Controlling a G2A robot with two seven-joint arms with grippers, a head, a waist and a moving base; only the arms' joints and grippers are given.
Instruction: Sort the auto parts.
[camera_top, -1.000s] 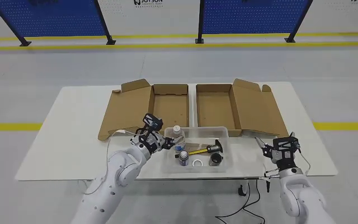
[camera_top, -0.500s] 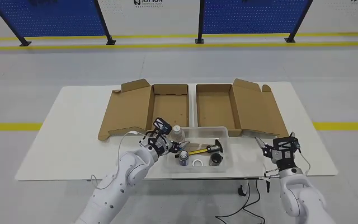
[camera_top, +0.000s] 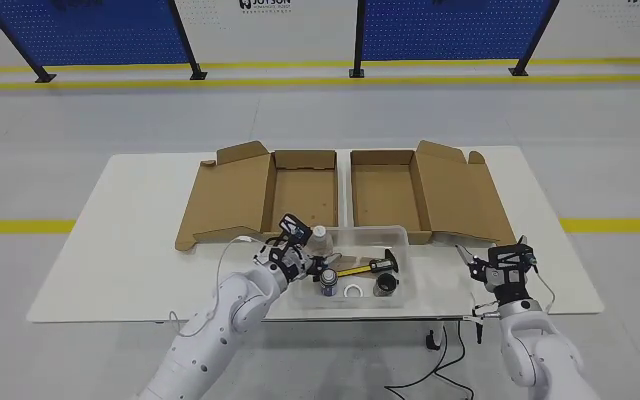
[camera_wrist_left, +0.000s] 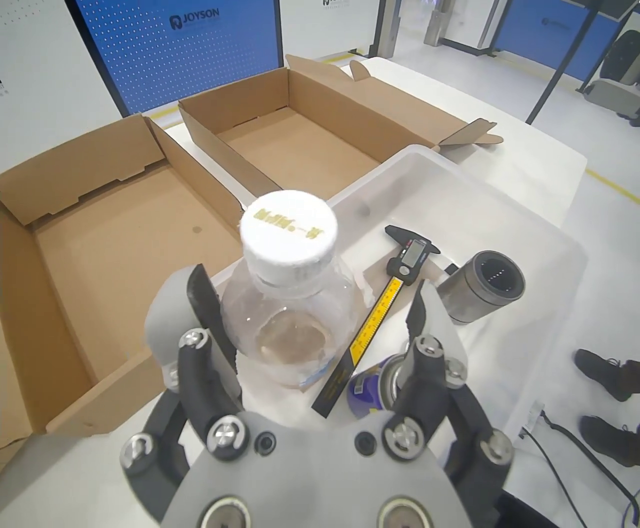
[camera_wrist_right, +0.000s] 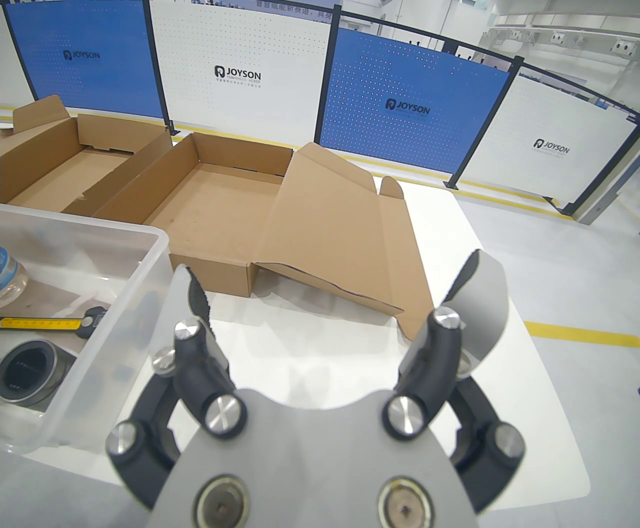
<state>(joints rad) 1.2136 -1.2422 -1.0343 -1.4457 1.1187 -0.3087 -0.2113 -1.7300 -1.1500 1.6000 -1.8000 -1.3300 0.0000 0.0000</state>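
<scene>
The left gripper (camera_wrist_left: 312, 300) has its fingers (camera_wrist_left: 202, 305) spread to either side of a clear plastic bottle (camera_wrist_left: 287, 325). One pad is against or just beside the bottle's shoulder and the other stands apart from it, over the caliper (camera_wrist_left: 375, 320), so nothing is pinched yet. The bottle stands upright in the far left corner of the bin (camera_wrist_left: 500, 197), its white cap (camera_wrist_left: 288, 233) on. It looks light and thin-walled, likely to dent under a hard squeeze, and its smooth round body could twist or slip. The safer hold is probably across the body just under the shoulder, with a gentle close (the cap is too wide and shallow to trust). The bin is clear plastic, and besides the bottle it holds the caliper lying flat with its yellow scale toward the gripper, a dark metal sleeve (camera_wrist_left: 482, 292) standing upright, a blue can (camera_wrist_left: 367, 395) close by the far finger, and a small white ring (camera_top: 354, 291). Beyond the bin a cardboard box (camera_top: 305, 195) and a second box (camera_top: 380, 200) lie open side by side, flaps folded out, bare cardboard floors showing. The right gripper (camera_wrist_right: 335, 272) hangs over the table (camera_wrist_right: 300, 340) just beside the bin's other end, fingers wide apart and holding nothing.
</scene>
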